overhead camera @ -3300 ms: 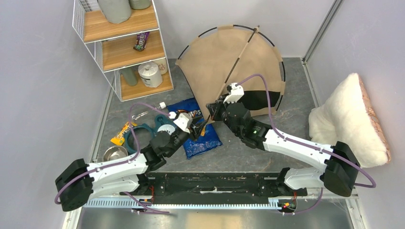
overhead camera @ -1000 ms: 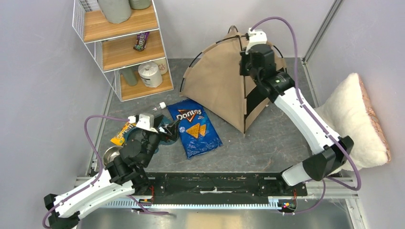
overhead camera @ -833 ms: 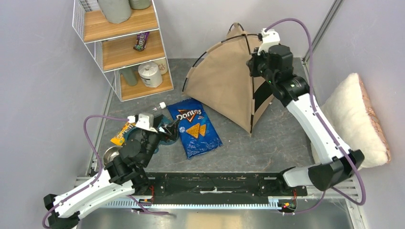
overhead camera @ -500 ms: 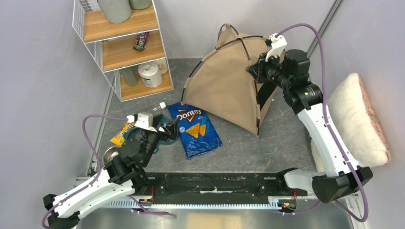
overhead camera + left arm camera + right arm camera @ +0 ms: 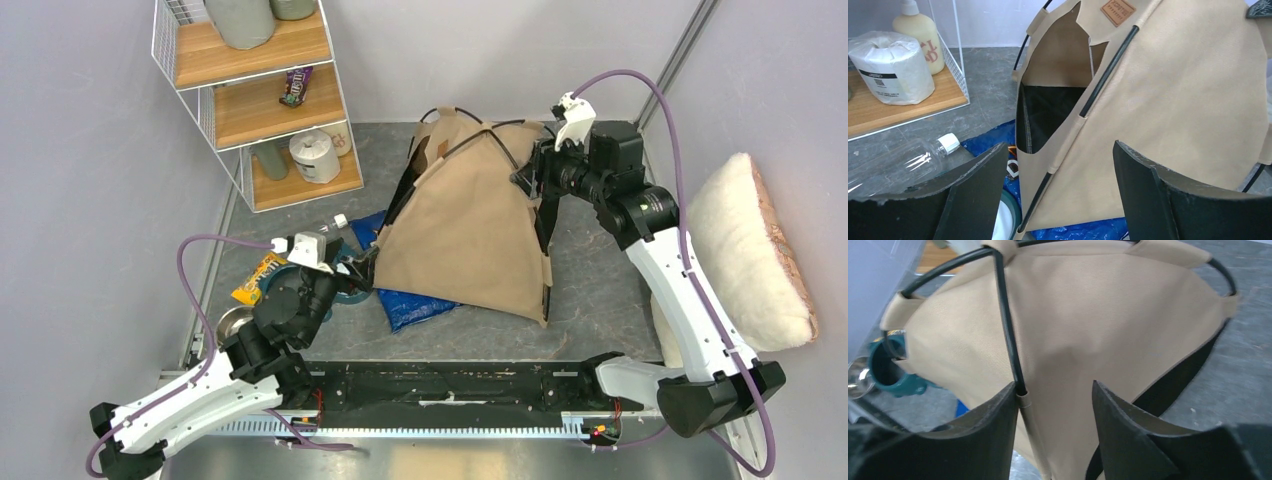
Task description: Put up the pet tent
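Rail [image 5: 450,385] first, black, along the near edge of the mottled grey table [image 5: 600,290], with both arm bases bolted to it. The left gripper [image 5: 1060,150] sits high over the table, fingers spread wide and nothing between them. Below it, off to its left, lies a clear bottle [image 5: 903,160] with a white cap. Ahead of it is a blue chip bag [image 5: 415,305], partly covered by the pet tent [image 5: 470,230].

The tent stands right in front of that gripper. It is tan, with black poles crossing at the top, and its dark-lined opening and brown patch label [image 5: 1118,11] face the hand.

Farther on, the right gripper [image 5: 1054,387] is at the tent's far right side. Its fingers are apart, and one black pole [image 5: 1007,320] touches the inner edge of a finger, unclamped. To the right of that arm, a fluffy white cushion [image 5: 745,250] stands by the wall.

Beyond the left gripper, to its left, a wire shelf [image 5: 255,110] holds a paper roll [image 5: 890,67] and a lotion bottle [image 5: 918,32]. Pale grey walls [image 5: 500,40] close the back.
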You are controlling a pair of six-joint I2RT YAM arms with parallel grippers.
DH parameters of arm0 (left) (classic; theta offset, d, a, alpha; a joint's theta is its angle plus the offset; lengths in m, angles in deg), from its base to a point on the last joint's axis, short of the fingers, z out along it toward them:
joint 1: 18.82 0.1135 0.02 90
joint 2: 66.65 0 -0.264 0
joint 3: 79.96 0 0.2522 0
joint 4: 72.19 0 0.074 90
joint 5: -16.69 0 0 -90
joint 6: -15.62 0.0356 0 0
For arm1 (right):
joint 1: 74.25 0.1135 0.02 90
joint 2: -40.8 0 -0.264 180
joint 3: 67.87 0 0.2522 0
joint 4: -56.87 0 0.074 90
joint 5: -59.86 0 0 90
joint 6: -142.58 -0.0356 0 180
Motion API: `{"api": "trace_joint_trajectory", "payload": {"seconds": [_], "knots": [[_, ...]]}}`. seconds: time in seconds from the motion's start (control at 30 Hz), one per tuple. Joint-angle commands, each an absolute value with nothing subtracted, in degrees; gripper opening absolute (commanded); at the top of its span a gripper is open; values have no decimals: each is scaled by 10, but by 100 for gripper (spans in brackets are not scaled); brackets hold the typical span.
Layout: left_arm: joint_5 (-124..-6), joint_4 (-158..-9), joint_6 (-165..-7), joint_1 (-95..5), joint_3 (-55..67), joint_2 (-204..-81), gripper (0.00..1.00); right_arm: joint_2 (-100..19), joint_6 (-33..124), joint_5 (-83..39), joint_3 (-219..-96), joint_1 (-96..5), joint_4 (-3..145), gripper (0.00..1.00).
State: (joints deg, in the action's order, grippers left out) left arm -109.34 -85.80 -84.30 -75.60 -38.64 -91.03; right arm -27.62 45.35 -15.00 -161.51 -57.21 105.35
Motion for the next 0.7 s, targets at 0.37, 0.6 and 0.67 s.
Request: {"api": "trace_joint_trajectory", "payload": {"seconds": [0.37, 0.6, 0.67], "knots": [[-1153, -900, -873, -760, -347, -901, 90, -279, 216, -382, -1756, -475, 1068, 58], [-1170, -948, -887, -759, -320, -920, 89, -338, 155, -519, -1749, -324, 1029, 59], [-1177, -964, -894, -759, -312, -923, 89, -350, 130, -571, -1738, -288, 1012, 60]]}}
